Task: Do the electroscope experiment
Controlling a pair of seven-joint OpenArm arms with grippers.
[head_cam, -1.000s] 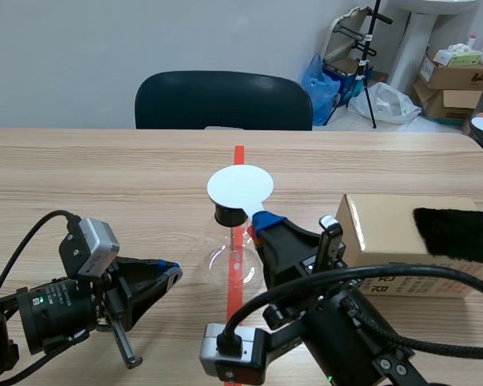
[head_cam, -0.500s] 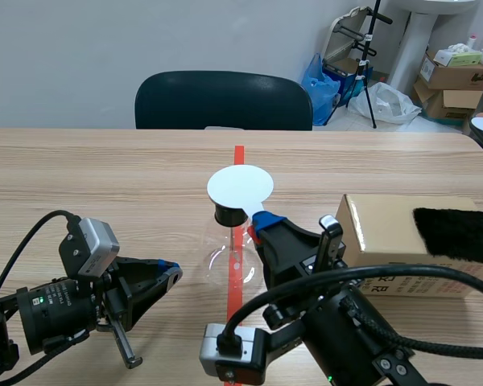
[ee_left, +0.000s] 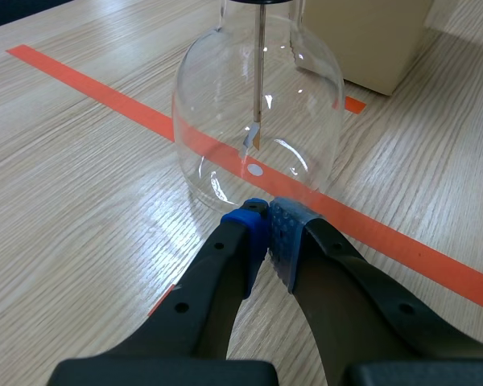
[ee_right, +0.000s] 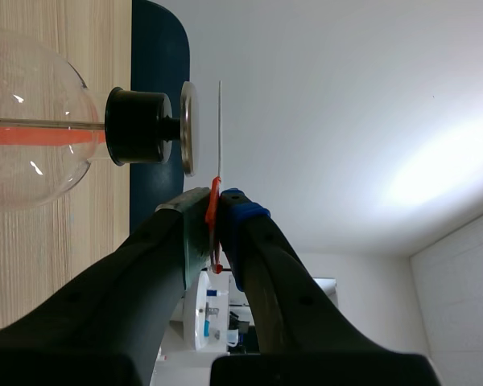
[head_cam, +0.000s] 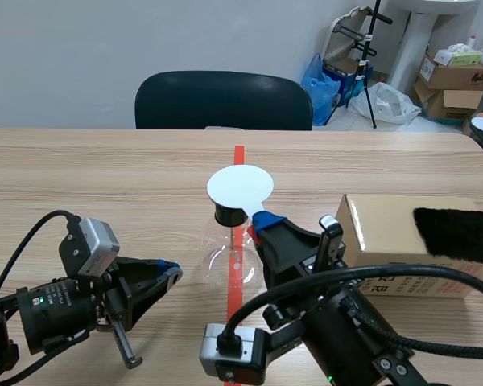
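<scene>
A pale, plain wall (head_cam: 145, 36) ran across the back, and a dark padded chair (head_cam: 223, 100) sat tucked in at the far edge of the light wood-grain worktop (head_cam: 105, 185). The right rear corner was cluttered: stacked cardboard boxes (head_cam: 455, 76), a blue plastic bag (head_cam: 320, 80), a white bag (head_cam: 386, 103), and a black tripod stand (head_cam: 372, 56) beside a white pedestal (head_cam: 419, 40).
</scene>
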